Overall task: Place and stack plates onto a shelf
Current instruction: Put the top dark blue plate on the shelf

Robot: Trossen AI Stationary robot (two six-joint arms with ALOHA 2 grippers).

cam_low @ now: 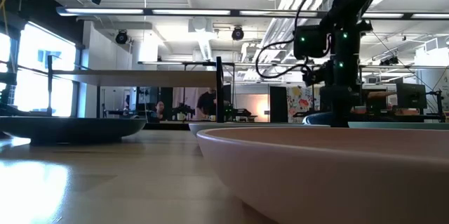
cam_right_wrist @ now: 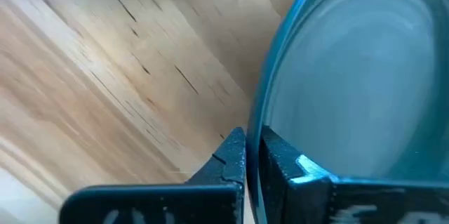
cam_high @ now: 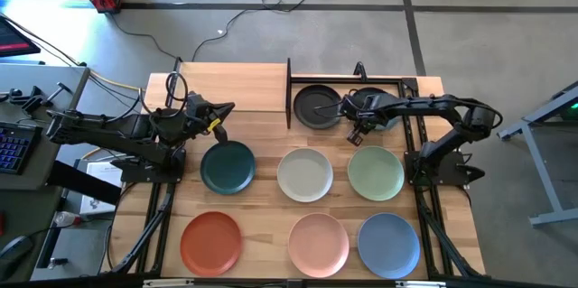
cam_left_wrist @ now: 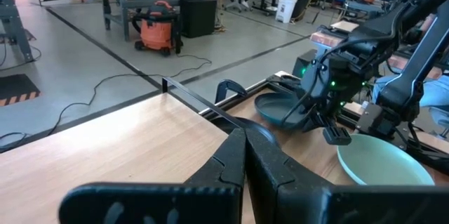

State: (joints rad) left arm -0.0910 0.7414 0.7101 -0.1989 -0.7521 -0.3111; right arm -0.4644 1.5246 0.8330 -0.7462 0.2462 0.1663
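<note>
In the high view the shelf (cam_high: 230,87) stands at the table's far left. One charcoal plate (cam_high: 318,106) lies flat just right of it. My right gripper (cam_high: 355,127) is shut on a second charcoal plate (cam_high: 372,100), further right. My left gripper (cam_high: 221,125), shut and holding nothing, hovers over the shelf's near edge. In the left wrist view it (cam_left_wrist: 244,147) is over the shelf board (cam_left_wrist: 126,147). Off-white (cam_high: 304,174), pale green (cam_high: 376,172), terracotta (cam_high: 211,242), pink (cam_high: 318,243) and blue (cam_high: 388,244) plates lie flat on the table. My right gripper (cam_right_wrist: 245,157) pinches the second charcoal plate's rim (cam_right_wrist: 261,122) on the plate's near-left side, one finger on its inner face and one outside. The fingers come from above, slanting down. The left wrist view shows the plate (cam_left_wrist: 280,108) tilted; whether its far side rests on the table I cannot tell.
A black upright (cam_high: 289,89) of the shelf frame stands between the shelf board and the flat charcoal plate. A black frame (cam_high: 411,80) runs along the table's far right. In the low view the pink plate (cam_low: 330,168) fills the foreground. Cables lie on the floor beyond the table.
</note>
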